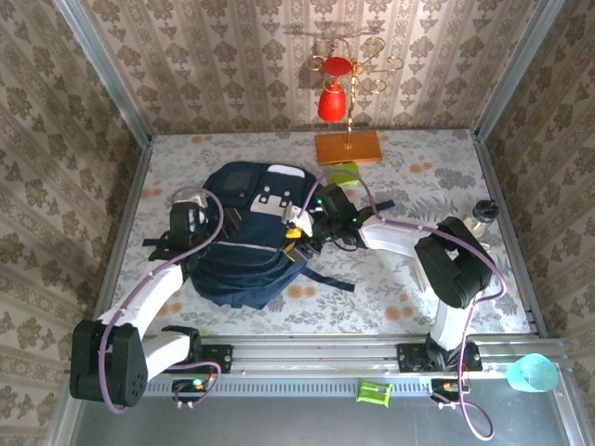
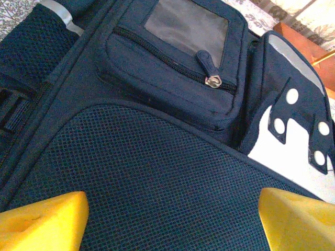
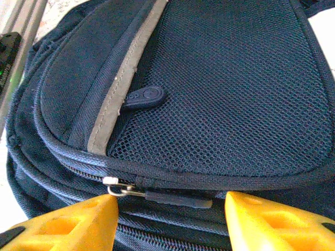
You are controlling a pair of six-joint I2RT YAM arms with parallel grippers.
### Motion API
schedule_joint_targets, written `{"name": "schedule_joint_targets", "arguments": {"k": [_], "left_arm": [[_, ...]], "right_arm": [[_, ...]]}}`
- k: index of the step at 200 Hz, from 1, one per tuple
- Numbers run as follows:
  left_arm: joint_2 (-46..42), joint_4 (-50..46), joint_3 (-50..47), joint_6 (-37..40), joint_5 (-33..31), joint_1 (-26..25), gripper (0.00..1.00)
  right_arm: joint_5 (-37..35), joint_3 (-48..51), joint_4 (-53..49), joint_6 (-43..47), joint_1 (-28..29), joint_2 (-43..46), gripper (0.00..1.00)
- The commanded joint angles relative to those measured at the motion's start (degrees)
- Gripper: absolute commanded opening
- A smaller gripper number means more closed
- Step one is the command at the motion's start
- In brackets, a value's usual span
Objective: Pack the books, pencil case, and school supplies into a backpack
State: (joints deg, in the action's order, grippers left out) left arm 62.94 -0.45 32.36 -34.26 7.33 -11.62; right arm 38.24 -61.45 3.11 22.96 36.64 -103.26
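We are reaching both arms onto the backpack (image 1: pixel 244 265), which is lying left of centre on the table (image 1: pixel 418 297). Our left gripper (image 1: pixel 197 223) is hovering released over its mesh panel (image 2: pixel 157 172). Up close, our right gripper (image 3: pixel 171 209) is holding its fingers apart, flanking a zip pull (image 3: pixel 178 198) that is too small to make out from above.

Both wrist views cut the backpack (image 2: pixel 157 172) off. The left fingers (image 2: pixel 42 222) show as yellow tips in the bottom corners, with the rest below the edge, and the right fingers (image 3: pixel 68 225) are cropped the same way. Whether either right finger touches the zip pull (image 3: pixel 178 200) lying between them cannot be told. The orange slab (image 2: pixel 303 44) runs off the right edge. From above, the right arm (image 1: pixel 395 234) covers the near edge of the green piece (image 1: pixel 342 173). The green thing (image 1: pixel 374 392) on the rail (image 1: pixel 307 353) is too small to identify.
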Motion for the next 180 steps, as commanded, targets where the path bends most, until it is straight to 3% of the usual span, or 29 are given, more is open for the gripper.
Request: {"name": "schedule_joint_targets", "arguments": {"k": [1, 93, 129, 157, 180], "left_arm": [[0.16, 0.82, -0.8, 1.25, 0.93, -0.43, 0.85], [-0.07, 1.63, -2.13, 0.68, 1.02, -0.51, 0.85], [-0.18, 1.57, -2.31, 0.69, 0.95, -0.6, 0.85], [-0.36, 1.54, -2.48, 0.69, 0.93, -0.61, 0.85], [-0.28, 1.55, -2.41, 0.64, 0.91, -0.66, 0.85]], "right_arm": [[5.48, -1.69, 1.08, -2.36, 0.36, -0.68, 0.53], [3.95, 0.02, -1.59, -2.65, 1.15, 0.47, 0.32], [3.41, 0.51, -1.26, -2.88, 2.02, 0.24, 0.19], [2.63, 2.59, 1.01, -3.27, 2.18, 1.41, 0.18], [1.53, 4.2, 4.33, -4.1, 2.49, 2.61, 0.27]]}}
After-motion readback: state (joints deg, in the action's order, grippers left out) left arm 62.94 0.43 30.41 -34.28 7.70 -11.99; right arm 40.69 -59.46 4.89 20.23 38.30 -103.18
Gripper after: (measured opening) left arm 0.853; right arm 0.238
